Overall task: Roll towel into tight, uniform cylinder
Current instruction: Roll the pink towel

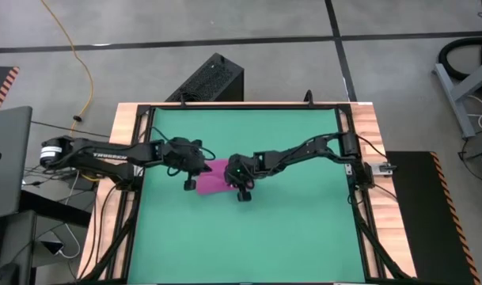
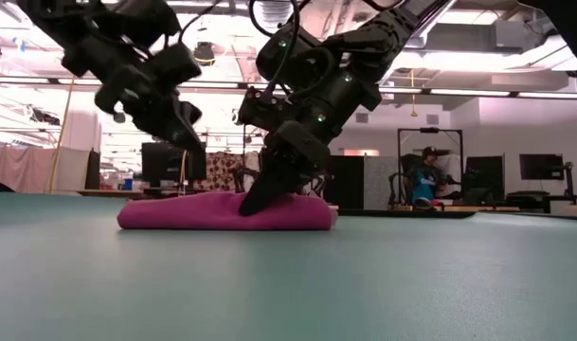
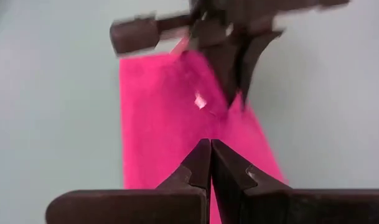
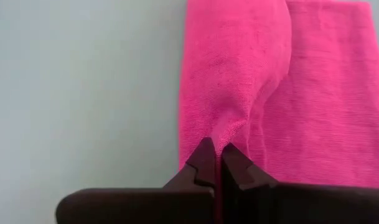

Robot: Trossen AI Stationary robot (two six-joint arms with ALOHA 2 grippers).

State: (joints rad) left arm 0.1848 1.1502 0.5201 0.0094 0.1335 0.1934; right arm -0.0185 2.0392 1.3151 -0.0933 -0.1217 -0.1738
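The magenta-pink towel lies folded flat and low on the green mat, left of the mat's middle; in the low view it is a long low pad. A small white tag shows on it. My right gripper is shut on the towel at its right end. My left gripper is shut and empty, hovering above the towel's left part without touching it. My right gripper pinches a small raised fold of the towel's upper layer between its two fingertips. The fingers come slanting down from above. The cloth is drawn into a taut ridge running to the fingers, and the rest of the towel lies on the mat.
The mat has free room on the near and right sides. A black box stands beyond the table's far edge and a laptop to the left. A seated person shows far back in the room.
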